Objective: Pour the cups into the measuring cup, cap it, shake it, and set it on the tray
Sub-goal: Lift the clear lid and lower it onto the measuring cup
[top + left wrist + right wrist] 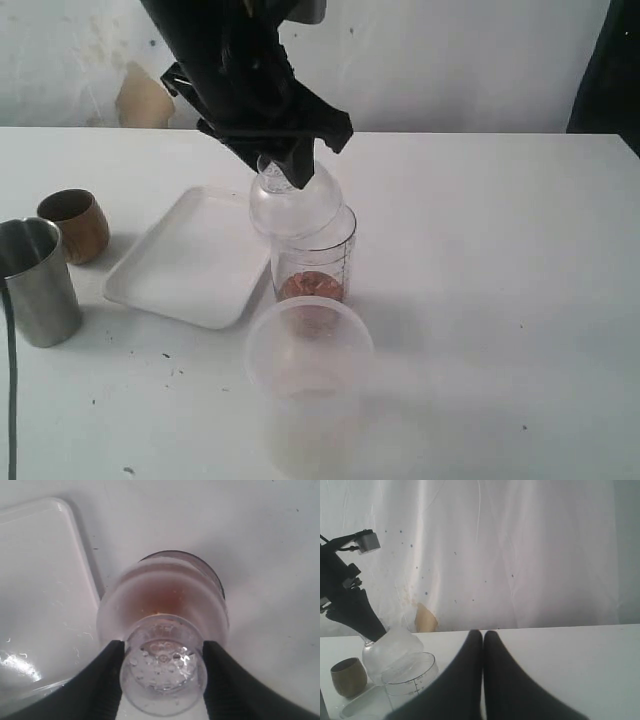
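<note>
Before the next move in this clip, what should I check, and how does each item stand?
1. Left gripper clamped on the frosted domed plastic lid, at its knob: ok.
2. Lid seated on the tall clear graduated measuring cup: not ok, tilted, rim partly uncovered.
3. Brown contents inside the cup: ok.
4. Small brown wooden cup and shiny steel tumbler upright, aside: ok.
5. Flat white rectangular tray bare: ok.
6. Right gripper shut, idle: ok.

Nothing could be read with certainty. The measuring cup [322, 262] bore printed graduation lines with small figures beside them, but these were too small and blurred to make out. The cap [163, 675] carried a faint raised marking on its knob, which was also illegible.
</note>
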`<state>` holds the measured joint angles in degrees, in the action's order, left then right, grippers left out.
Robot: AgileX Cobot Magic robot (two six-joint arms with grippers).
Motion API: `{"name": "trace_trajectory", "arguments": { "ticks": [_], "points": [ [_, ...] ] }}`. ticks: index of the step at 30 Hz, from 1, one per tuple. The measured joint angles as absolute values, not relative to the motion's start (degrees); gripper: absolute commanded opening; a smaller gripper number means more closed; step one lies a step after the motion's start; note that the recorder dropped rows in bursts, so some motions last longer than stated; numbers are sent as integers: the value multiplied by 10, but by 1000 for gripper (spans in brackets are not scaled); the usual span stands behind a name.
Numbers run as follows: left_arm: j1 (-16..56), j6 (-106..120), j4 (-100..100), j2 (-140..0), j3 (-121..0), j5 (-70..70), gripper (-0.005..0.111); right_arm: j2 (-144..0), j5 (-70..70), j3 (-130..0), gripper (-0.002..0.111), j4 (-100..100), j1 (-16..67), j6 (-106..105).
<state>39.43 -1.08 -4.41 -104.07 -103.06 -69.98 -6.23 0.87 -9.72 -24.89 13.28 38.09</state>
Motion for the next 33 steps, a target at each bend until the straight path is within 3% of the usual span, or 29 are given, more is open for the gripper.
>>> {"name": "trace_trajectory", "arguments": {
  "ticks": [30,33],
  "points": [
    [394,25,-83,-1072,-1034,-659,0,-62,9,-97,0,-249,133,381],
    [394,28,-83,-1077,-1048,-669,4,-62,9,-97,0,-249,133,381]
  ]
}}
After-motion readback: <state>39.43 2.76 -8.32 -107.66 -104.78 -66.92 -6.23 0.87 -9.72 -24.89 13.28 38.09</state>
